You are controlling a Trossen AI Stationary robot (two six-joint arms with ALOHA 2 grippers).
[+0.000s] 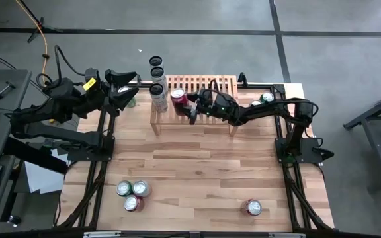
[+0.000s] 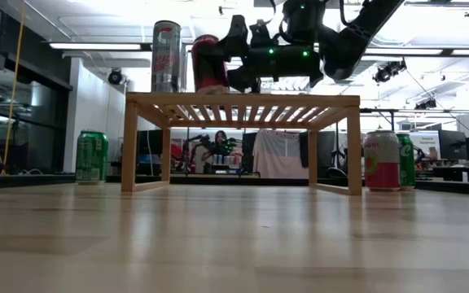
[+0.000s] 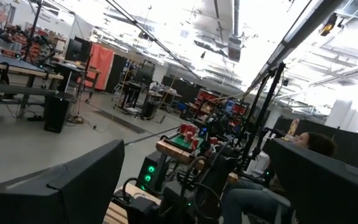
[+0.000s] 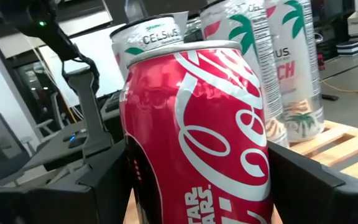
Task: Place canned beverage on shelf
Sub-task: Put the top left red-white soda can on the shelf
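Observation:
A red cola can (image 4: 197, 137) stands at the left part of the light-wood shelf (image 1: 204, 84), next to tall silver cans (image 1: 157, 96). My right gripper (image 1: 189, 107) reaches in from the table's right and is opening around this red can (image 2: 208, 63). The shelf (image 2: 243, 102) rests on its short side legs at the table's far edge. My left gripper (image 1: 127, 86) is raised at the table's far left, open, with nothing between its fingers (image 3: 86, 186). My right gripper has the red can's round wall (image 4: 143, 180) between its two fingers (image 4: 98, 186), one on each side. The fingers come about level from the table's right. The can is upright with its bottom at the slatted top (image 2: 218, 94); whether it rests there I cannot tell.
Three cans (image 1: 132, 193) lie grouped near the table's front left, and one red can (image 1: 253, 207) at the front right. A green can (image 1: 266, 98) stands right of the shelf, another (image 2: 92, 156) left of it. The middle of the table (image 1: 197, 158) is bare wood.

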